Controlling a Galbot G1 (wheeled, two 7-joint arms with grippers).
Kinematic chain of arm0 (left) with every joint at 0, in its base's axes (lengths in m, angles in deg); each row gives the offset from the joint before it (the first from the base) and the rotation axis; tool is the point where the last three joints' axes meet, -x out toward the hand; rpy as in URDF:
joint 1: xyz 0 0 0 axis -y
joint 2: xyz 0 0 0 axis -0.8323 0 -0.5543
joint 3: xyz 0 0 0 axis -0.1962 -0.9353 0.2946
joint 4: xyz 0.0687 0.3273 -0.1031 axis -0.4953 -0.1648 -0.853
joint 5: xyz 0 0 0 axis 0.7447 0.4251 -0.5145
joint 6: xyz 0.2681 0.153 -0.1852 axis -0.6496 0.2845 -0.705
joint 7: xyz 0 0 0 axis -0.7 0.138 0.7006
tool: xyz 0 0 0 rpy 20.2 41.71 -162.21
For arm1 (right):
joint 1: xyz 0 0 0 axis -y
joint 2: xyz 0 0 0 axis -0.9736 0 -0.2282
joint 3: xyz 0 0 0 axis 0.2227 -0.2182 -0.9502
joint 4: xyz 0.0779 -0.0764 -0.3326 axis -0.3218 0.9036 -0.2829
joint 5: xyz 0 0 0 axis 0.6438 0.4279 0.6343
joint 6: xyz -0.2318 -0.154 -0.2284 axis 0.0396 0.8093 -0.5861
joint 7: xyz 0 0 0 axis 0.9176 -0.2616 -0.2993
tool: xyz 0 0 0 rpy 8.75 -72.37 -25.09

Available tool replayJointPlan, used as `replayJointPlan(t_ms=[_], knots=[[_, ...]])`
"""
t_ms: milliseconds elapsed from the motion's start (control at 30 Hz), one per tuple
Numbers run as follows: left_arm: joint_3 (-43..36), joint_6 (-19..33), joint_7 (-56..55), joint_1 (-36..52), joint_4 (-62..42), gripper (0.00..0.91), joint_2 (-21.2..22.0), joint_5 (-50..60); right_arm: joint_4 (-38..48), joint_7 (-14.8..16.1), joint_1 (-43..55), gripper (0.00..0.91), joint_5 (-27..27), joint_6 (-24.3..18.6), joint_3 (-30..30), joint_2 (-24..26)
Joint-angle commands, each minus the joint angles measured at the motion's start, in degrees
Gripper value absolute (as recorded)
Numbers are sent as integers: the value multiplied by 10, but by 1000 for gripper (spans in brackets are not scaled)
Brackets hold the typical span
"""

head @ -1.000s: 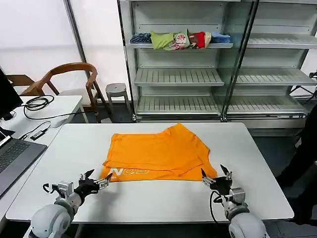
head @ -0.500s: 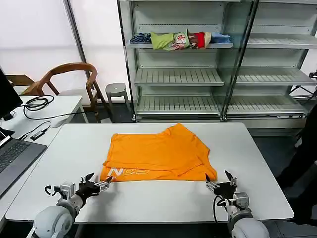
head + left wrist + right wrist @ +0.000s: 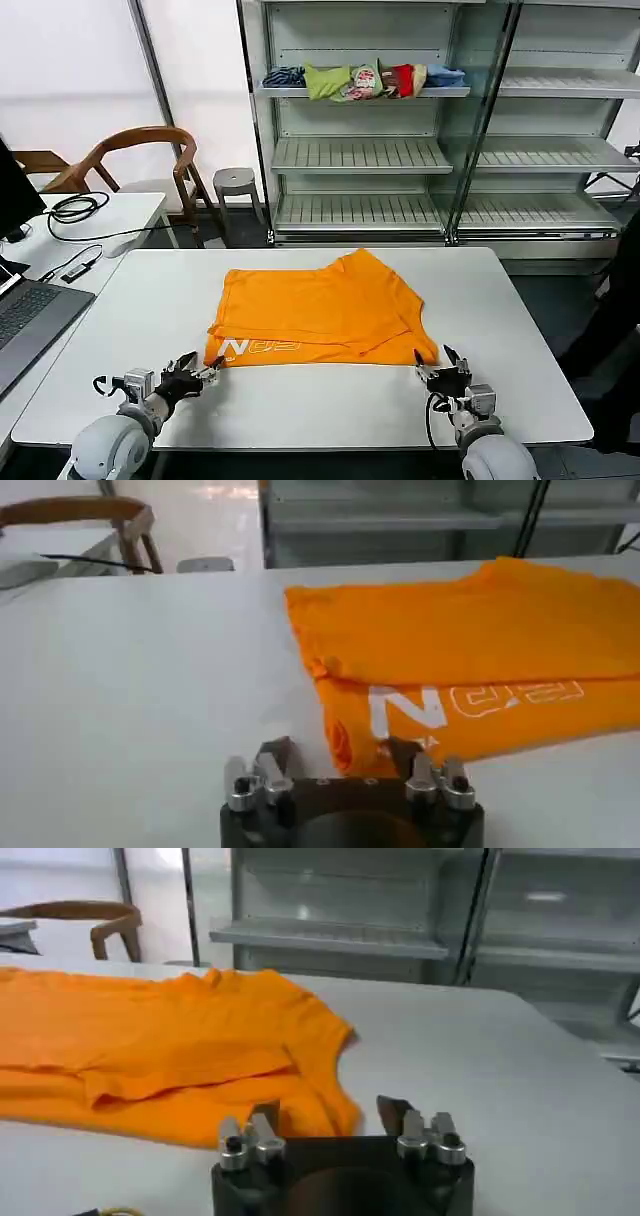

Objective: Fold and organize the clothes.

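Now, both grippers sit at the T-shirt's near corners.
Left gripper (image 3: 196, 371) and right gripper (image 3: 436, 373), jaws spread, flank the orange T-shirt (image 3: 320, 310)'s near hem.

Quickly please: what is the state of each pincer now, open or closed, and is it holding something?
Left pincer: open, holding nothing, at the orange T-shirt's near left corner.
Right pincer: open, holding nothing, at its near right corner.

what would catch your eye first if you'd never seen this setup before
The bright orange short-sleeved cotton T-shirt lies partly folded in the middle of the white table, pale lettering along its near edge. The left gripper and right gripper sit open just off its two near corners. Behind, a multicoloured heap of garments rests on a metal shelf unit.
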Motion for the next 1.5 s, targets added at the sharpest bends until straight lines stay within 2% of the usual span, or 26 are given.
replayJointPlan(t_ms=[33, 500, 867, 1500], knots=[[-4, 2, 1, 3, -7, 10, 1, 1, 3, 0, 3, 0, -2, 1, -2, -1], [-4, 10, 8, 5, -7, 10, 2, 1, 12, 4, 7, 0, -12, 9, -7, -2], [2, 13, 13, -15, 7, 20, -3, 1, -23, 7, -31, 0, -8, 12, 5, 13], [50, 17, 19, -153, 111, 20, -12, -2, -107, 18, -161, 0, 11, -1, 43, 29]])
